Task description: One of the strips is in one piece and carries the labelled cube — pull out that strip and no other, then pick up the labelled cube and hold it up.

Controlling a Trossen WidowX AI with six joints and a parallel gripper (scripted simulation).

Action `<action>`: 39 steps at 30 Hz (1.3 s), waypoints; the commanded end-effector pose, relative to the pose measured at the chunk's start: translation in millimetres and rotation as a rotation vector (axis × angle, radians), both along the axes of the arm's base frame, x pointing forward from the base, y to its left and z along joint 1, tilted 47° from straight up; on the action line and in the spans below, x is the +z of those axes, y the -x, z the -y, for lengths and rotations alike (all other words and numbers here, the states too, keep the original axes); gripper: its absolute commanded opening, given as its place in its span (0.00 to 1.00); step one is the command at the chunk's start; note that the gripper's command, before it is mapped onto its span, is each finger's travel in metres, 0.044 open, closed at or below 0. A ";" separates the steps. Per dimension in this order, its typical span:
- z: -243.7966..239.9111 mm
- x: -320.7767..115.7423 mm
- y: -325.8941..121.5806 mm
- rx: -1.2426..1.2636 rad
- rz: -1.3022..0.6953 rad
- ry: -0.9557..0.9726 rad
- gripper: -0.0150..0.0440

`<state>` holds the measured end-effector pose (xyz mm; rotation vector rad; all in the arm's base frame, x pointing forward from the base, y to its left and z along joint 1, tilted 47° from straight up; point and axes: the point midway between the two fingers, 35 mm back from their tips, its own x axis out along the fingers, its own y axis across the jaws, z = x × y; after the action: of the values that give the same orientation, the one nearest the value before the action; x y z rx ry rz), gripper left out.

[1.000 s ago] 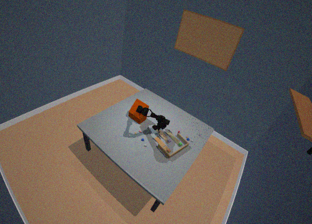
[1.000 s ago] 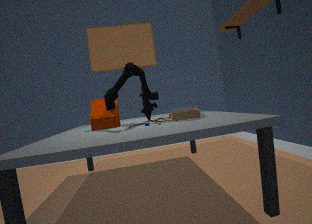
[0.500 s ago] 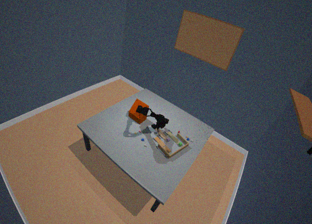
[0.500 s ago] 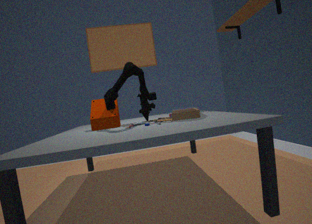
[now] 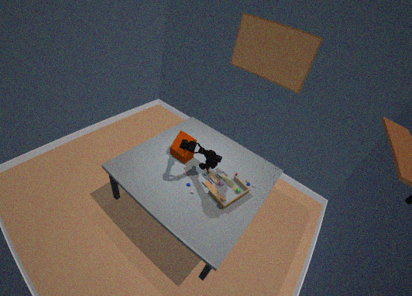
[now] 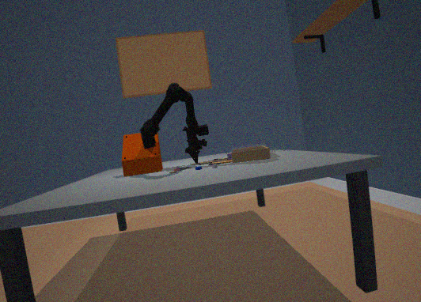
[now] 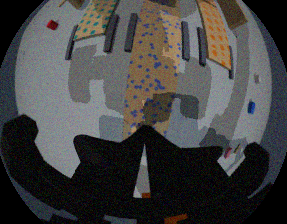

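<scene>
The black arm (image 5: 211, 158) (image 6: 160, 112) rises beside the orange box (image 5: 182, 156) (image 6: 138, 167) and bends down over the grey table (image 5: 155, 187) (image 6: 119, 191) (image 7: 49, 75); its gripper (image 5: 207, 170) (image 6: 196, 162) (image 7: 146, 128) points downward, the tips very low over the tabletop. The fingers are closed, at the narrow end of their travel; they meet over the blue-dotted strip (image 7: 152, 65), and I cannot tell whether they pinch its edge or only press on it.

That strip is the middle of three, running away from the fingertips between dark guide bars; the green-dotted strip (image 7: 96, 19) lies to its left in the wrist view, the orange-dotted strip (image 7: 215, 37) to its right; both end farther from the gripper than the middle one does.

The strips lead into the low wooden tray (image 5: 235, 200) (image 6: 251, 153); a purple block (image 5: 220, 183) is at the middle strip and a green block (image 5: 238, 190) is at the pale strip beside it; the labels are too small to read, so I cannot tell which is the labelled cube; no cube is held up. A blue piece (image 5: 188, 184) (image 6: 199, 167) (image 7: 251, 107) lies outside the tray; a red piece (image 5: 236, 174) (image 7: 52, 24) lies outside it on the opposite side.
</scene>
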<state>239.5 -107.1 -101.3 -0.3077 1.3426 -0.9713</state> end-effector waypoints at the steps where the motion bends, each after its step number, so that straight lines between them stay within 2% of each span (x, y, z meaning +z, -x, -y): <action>1: -0.1 -4.0 17.9 -0.016 -0.033 -0.014 0.25; 39: -7.1 -8.4 37.4 -0.016 -0.034 -0.014 0.25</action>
<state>216.0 -99.1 -106.6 -0.3041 1.3427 -0.9707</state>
